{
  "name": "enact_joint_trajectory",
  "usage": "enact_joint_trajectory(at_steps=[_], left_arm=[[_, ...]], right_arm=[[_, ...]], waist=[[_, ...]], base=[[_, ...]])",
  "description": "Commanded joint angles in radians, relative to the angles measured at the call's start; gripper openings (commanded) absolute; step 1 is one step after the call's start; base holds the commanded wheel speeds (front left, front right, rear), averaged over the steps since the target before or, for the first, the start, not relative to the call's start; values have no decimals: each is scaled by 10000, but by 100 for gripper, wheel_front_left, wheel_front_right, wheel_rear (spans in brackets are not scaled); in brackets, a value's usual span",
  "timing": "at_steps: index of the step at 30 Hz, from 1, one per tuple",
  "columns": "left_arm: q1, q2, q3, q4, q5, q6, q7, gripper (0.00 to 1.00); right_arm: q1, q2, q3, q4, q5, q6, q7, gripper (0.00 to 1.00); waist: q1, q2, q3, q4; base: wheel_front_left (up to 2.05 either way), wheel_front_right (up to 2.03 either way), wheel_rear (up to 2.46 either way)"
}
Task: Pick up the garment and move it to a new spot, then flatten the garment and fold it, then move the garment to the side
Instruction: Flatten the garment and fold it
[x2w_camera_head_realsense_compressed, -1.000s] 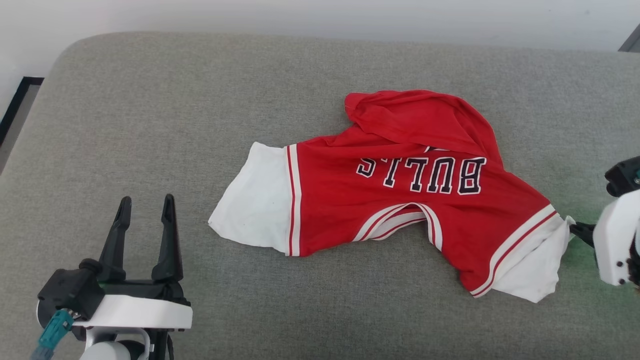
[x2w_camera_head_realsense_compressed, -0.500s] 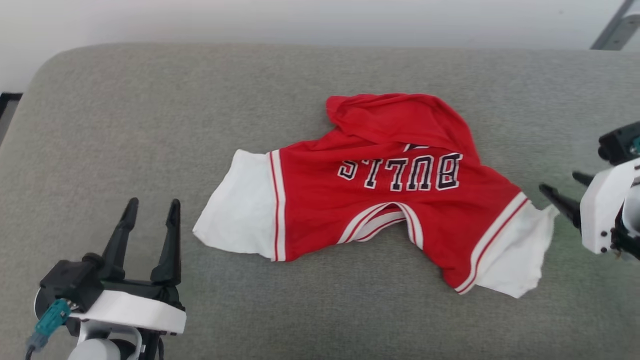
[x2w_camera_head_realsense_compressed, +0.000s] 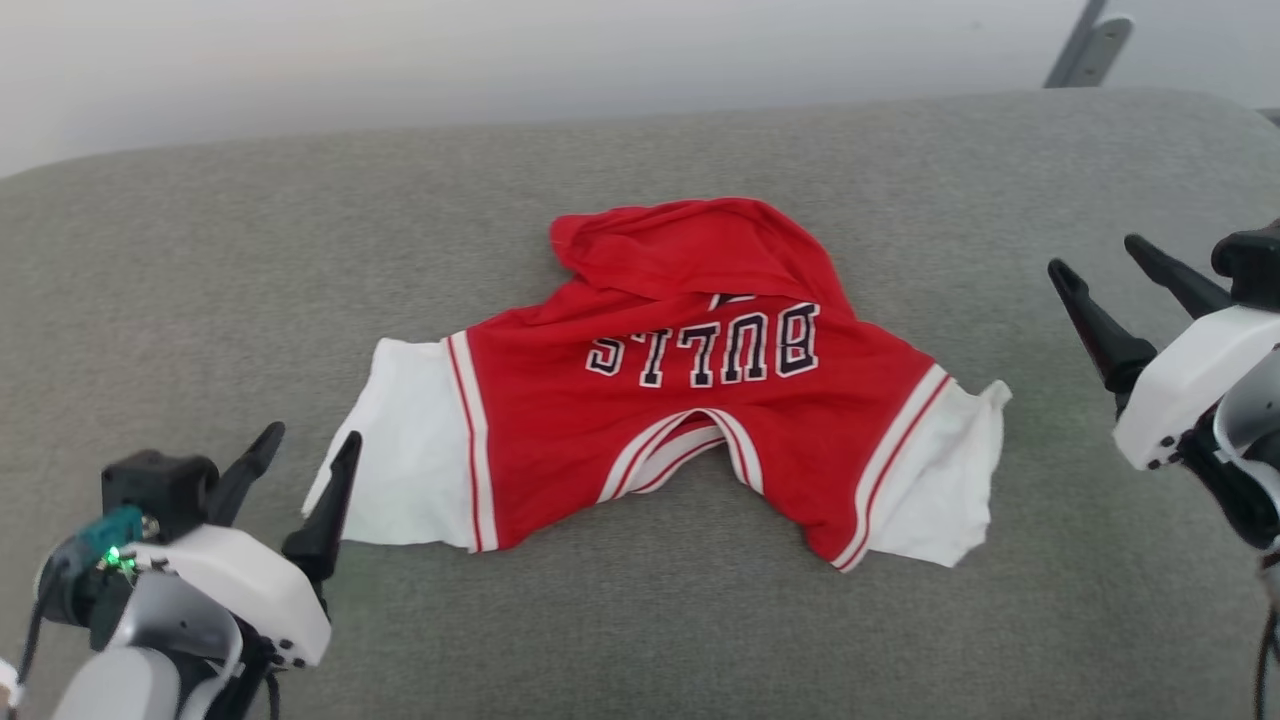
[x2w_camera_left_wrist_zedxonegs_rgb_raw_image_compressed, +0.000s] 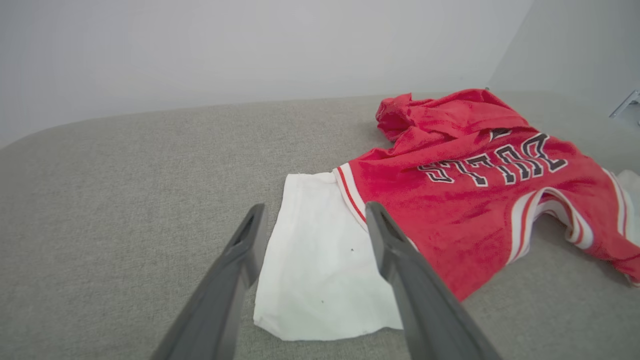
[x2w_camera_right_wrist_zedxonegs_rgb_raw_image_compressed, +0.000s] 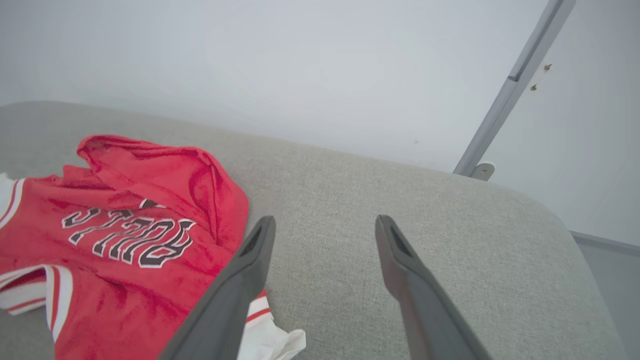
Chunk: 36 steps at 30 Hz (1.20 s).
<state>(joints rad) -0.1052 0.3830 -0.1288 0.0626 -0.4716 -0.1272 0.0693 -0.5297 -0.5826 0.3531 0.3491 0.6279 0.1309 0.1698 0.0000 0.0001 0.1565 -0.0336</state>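
The garment (x2w_camera_head_realsense_compressed: 700, 420), a red jersey with white sleeves and upside-down black-and-white lettering, lies crumpled on the grey cushion (x2w_camera_head_realsense_compressed: 250, 270), its hem bunched at the far side. My left gripper (x2w_camera_head_realsense_compressed: 310, 440) is open at the lower left, its fingertips right beside the left white sleeve (x2w_camera_head_realsense_compressed: 400, 450). In the left wrist view that gripper (x2w_camera_left_wrist_zedxonegs_rgb_raw_image_compressed: 315, 210) is open with the white sleeve (x2w_camera_left_wrist_zedxonegs_rgb_raw_image_compressed: 320, 270) lying between and beyond the fingers. My right gripper (x2w_camera_head_realsense_compressed: 1095, 255) is open and empty, raised to the right of the right sleeve (x2w_camera_head_realsense_compressed: 950, 480). In the right wrist view this gripper (x2w_camera_right_wrist_zedxonegs_rgb_raw_image_compressed: 325, 220) points over bare cushion beside the garment (x2w_camera_right_wrist_zedxonegs_rgb_raw_image_compressed: 140, 225).
The grey cushion's (x2w_camera_right_wrist_zedxonegs_rgb_raw_image_compressed: 400, 200) rounded far edge meets a pale wall. A slanted grey metal bar (x2w_camera_head_realsense_compressed: 1090, 40) rises behind the far right corner, the same bar (x2w_camera_right_wrist_zedxonegs_rgb_raw_image_compressed: 515, 80) showing in the right wrist view. Bare cushion surrounds the garment on all sides.
My right gripper opened, let go of the right sleeve and drew away up and to the right. My left gripper came close to the left sleeve. The head camera shifted.
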Motion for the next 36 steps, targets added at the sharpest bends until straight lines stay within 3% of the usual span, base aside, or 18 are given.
enact_joint_trajectory(at_steps=[1, 10, 17, 24, 31, 32, 33, 36], left_arm=[[-232, 187, -15, 128, -9, 48, 419, 100], [-948, 727, -203, 1232, -537, 115, 2726, 100], [-1541, 1149, -290, 2219, -761, 484, 4771, 100], [-2029, 1254, -528, 2957, -1094, 692, 6438, 100], [-2193, 651, -1059, 3945, -1648, 1183, 8897, 100], [-2209, 606, -1168, 4015, -1639, 1230, 9143, 95], [-2259, 541, -1272, 3979, -1694, 1092, 9273, 0], [-2507, 416, -1318, 3906, -1793, 997, 9188, 0]], right_arm=[[332, 437, -507, -279, -403, -3, -310, 100], [2077, 2580, -2902, -2087, -2399, -3, -664, 100], [3295, 3668, -3380, -3424, -2892, -3, -177, 100], [4034, 3976, -3251, -3959, -2814, -3, 381, 100], [4346, 3767, -2935, -3726, -2624, -2, 1599, 100], [4309, 3770, -2958, -3660, -2587, -3, 1785, 100], [4261, 3752, -2963, -3574, -2569, -3, 1998, 100], [4012, 3662, -2859, -3443, -2379, -3, 2601, 100]], waist=[[0, -1, 24, -263], [0, -1, 217, -773], [0, -1, 478, -1084], [0, -1, 749, -1240], [0, -1, 922, -1178], [0, -1, 950, -1159], [0, -1, 989, -1129], [0, -1, 1116, -1026]], base=[[0, 0, 0], [0, 0, 0], [0, 0, 0], [0, 0, 0], [0, 0, 0], [0, 0, 0], [0, 0, 0], [0, 0, 0]])
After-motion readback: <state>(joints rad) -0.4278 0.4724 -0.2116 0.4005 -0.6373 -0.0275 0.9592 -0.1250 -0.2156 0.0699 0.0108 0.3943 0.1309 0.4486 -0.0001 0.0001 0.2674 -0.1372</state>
